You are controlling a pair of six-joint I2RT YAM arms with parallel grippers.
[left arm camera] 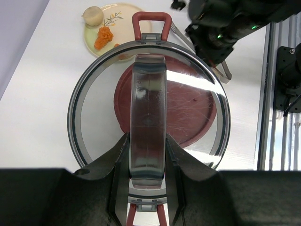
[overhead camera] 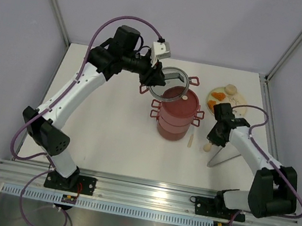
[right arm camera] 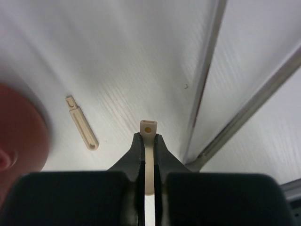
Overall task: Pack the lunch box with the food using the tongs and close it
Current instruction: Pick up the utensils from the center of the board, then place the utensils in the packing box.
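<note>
right hand (right arm camera: pixel 149 155) pinches beige piece, tongs loose beside it.

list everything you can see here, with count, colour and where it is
lunch box: one stack, dark red, table centre
grey top lid: one, shiny with a raised handle, held above the stack
plate: one, cream, far right of the table
food: a few pieces, orange and white, on the plate
tongs: one, silver, on the table right of the stack
beige strip: one, lying on the table beside the stack
beige piece: one, pinched between right fingers
left gripper: black, shut on the lid handle
right gripper: black, shut on the beige piece
</note>
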